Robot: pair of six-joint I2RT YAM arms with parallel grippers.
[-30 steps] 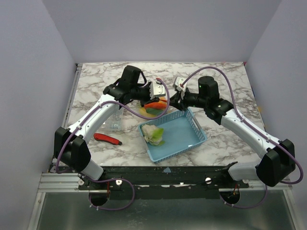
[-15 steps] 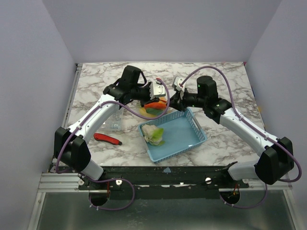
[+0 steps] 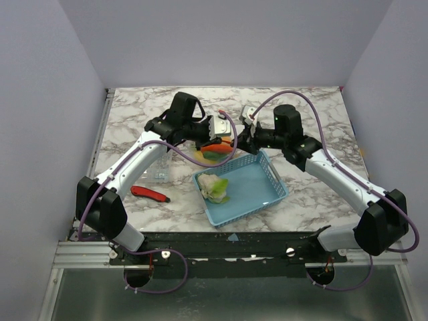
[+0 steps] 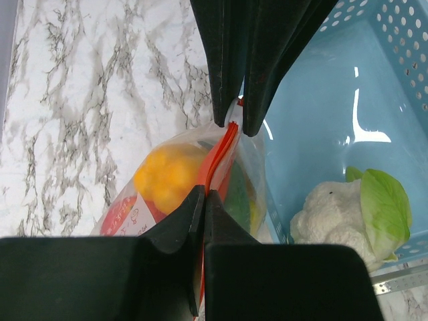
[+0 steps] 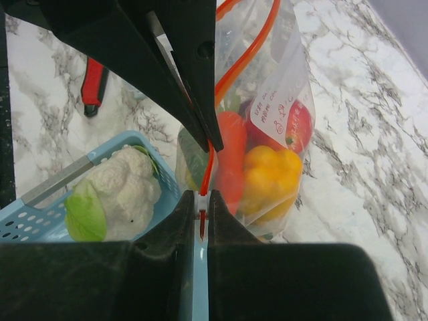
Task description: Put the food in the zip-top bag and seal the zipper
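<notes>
Cauliflower (image 5: 124,184) lies unbagged in the blue basket (image 5: 33,224) while my left fingers (image 4: 177,224) and right fingers (image 5: 224,224) pinch the part-open zipper (image 4: 224,144) of the loaded zip-top bag (image 5: 287,107).

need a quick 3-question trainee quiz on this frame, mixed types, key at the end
1. True or false: the cauliflower is inside the zip-top bag.
2. The left gripper and right gripper are: A both shut on the zipper; B both open; C only one shut.
3. Fill in: the cauliflower lies in the blue ____.
Key: 1 false; 2 A; 3 basket.
</notes>
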